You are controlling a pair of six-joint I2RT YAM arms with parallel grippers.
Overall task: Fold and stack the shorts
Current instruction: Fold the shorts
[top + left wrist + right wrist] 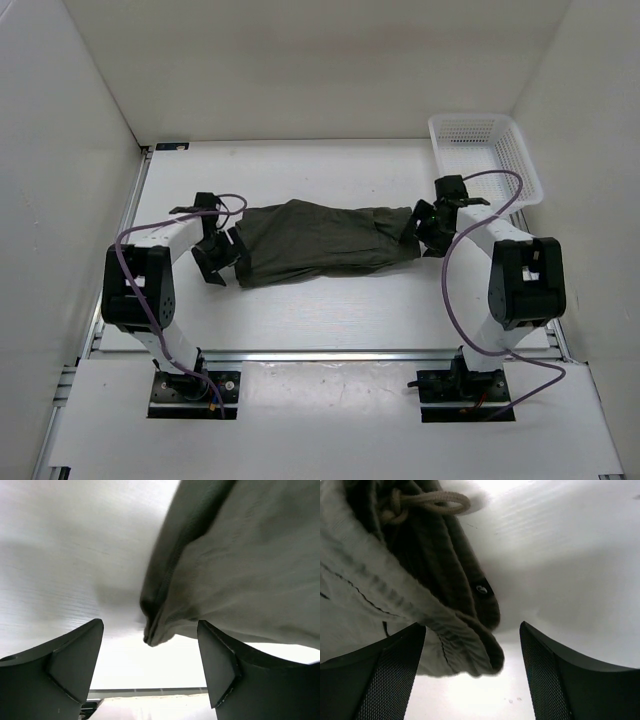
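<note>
Black two-finger left gripper point(215, 258): at the left end of the garment, low over the white table point(330, 310). Spread wide at the jaws in the left wrist view point(150, 670), clamped on nothing; a folded fabric corner just ahead of the gap, touched by neither finger.

Dark olive-green soft fabric shorts point(320, 240): one pair, lying on the table at mid-depth, between the two grippers. Long axis left to right, slightly slanted, with the left end nearer the arm bases and the right end farther back. Broader, rumpled end pointing left point(240, 570); waist end pointing right, told by the ribbed band point(435, 580) and the thin tan drawstring point(425, 502), looped, in the right wrist view.

Black two-finger right gripper point(425, 228): at the right end of the garment. Likewise wide open point(472, 675), holding nothing; waistband edge drooping into the gap, nearer the left finger, pinched by neither.

White plastic mesh basket point(490, 150): rectangular, at the far right corner of the table, behind the right arm, apart from the shorts.
</note>
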